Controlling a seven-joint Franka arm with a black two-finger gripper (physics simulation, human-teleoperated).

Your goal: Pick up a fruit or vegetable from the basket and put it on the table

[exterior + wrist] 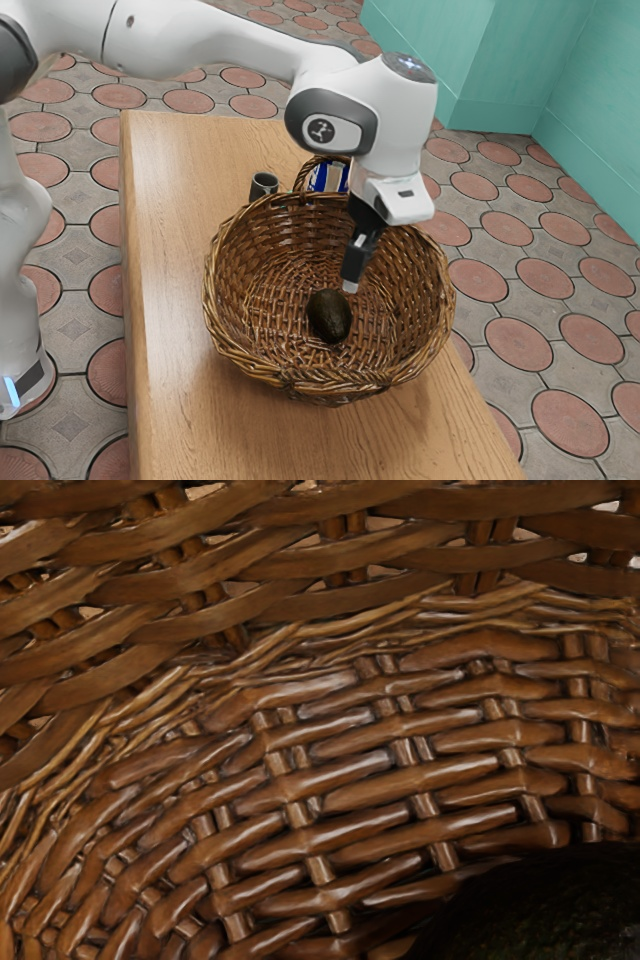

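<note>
The black gripper (pixel 349 286) reaches down inside the wicker basket (pixel 226 325), which stands on the wooden table (pixel 172 300). The dark avocado (pixel 329 316) lies on the basket's floor, close by the tips of the jaws and a little lower than they are; whether they touch it cannot be told. Nor can it be told how far apart the jaws stand, or whether they have hold of the avocado.

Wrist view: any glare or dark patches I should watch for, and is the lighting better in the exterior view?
Wrist view: glossy streaks on the basket weave; the avocado is nearly black, its skin detail mostly lost in shade. Exterior view: more even light, with the avocado's dark shape distinct against brown wicker below the tool.
</note>
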